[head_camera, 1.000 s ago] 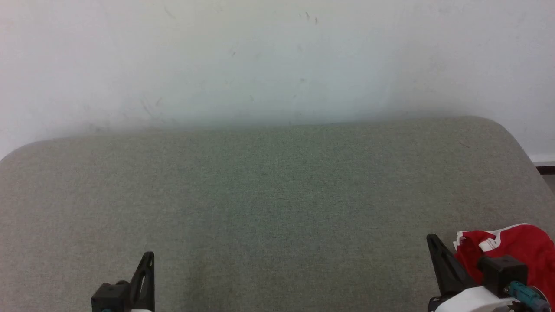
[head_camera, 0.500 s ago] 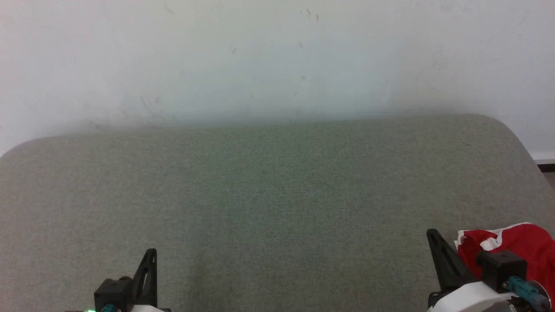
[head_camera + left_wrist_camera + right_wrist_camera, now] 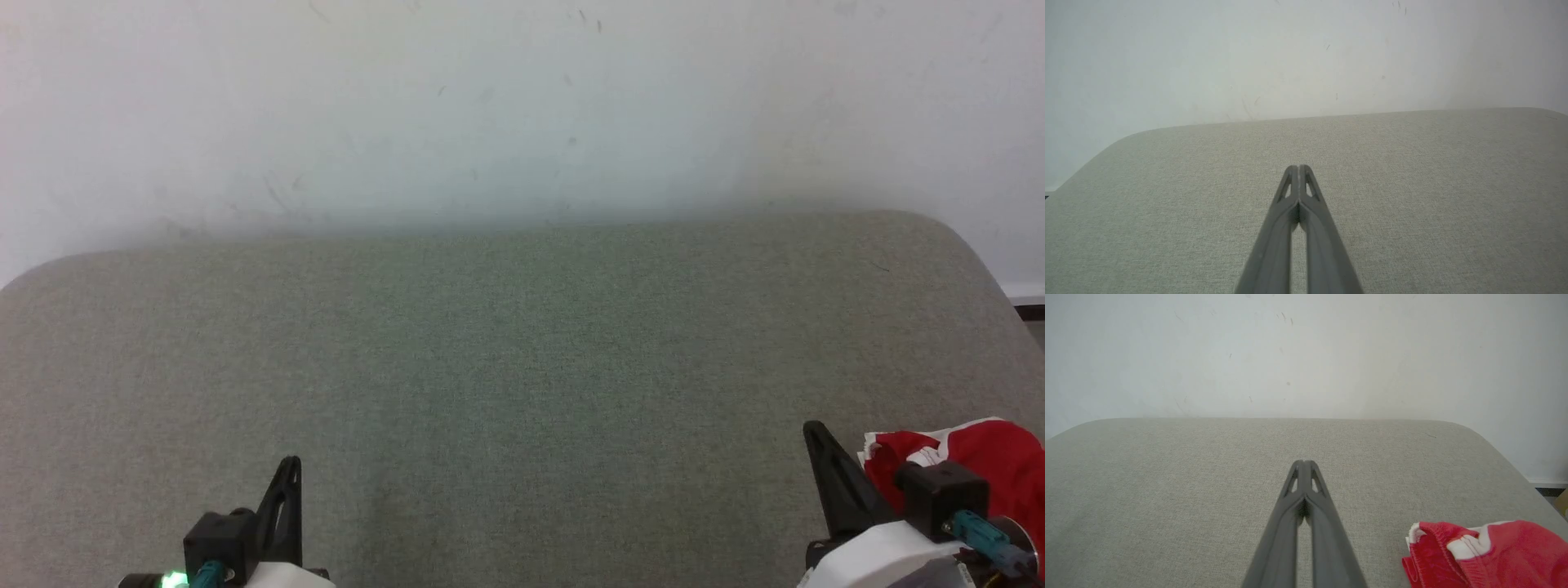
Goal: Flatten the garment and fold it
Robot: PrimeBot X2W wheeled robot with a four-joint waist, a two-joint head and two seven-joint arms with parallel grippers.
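The garment (image 3: 992, 457), bright red with white trim, lies crumpled at the near right corner of the grey-green fabric surface (image 3: 522, 367); in the right wrist view the garment (image 3: 1494, 555) sits low on the right. My right gripper (image 3: 1303, 462) is shut and empty, hovering just left of the garment, its dark fingers (image 3: 824, 465) pointing away from me. My left gripper (image 3: 1299, 166) is also shut with nothing in it, far to the left over bare fabric, where its fingers (image 3: 286, 490) rise from the bottom edge.
A pale scuffed wall (image 3: 522, 106) stands right behind the surface. The surface has rounded far corners, and a dark skirting strip (image 3: 1030, 310) shows past its right edge.
Both grippers sit slightly higher in the head view than a second ago, and the whole scene has shifted a little, so the camera moved. The garment lies as before.
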